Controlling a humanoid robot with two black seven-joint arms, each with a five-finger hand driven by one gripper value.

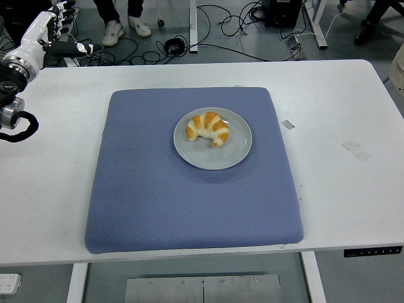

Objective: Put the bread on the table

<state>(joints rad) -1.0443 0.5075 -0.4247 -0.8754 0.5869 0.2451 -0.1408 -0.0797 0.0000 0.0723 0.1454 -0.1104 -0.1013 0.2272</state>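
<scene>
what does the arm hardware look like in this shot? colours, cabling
Only the left arm shows, at the top left edge. Its joints are black with a silver metal ring, and a black ribbed cable loops out below it. The left hand has a white shell with dark fingers. The right arm is out of view.

One high head camera looks forward and down over the white table (341,101).

bright even overhead light, white table (341,107) a bit washed out but no harsh glare, only soft thin shadows under the plate (213,161) rim and along the blue mat (158,202) near edge, everything sharp, no noticeable blur or edge warping
</scene>
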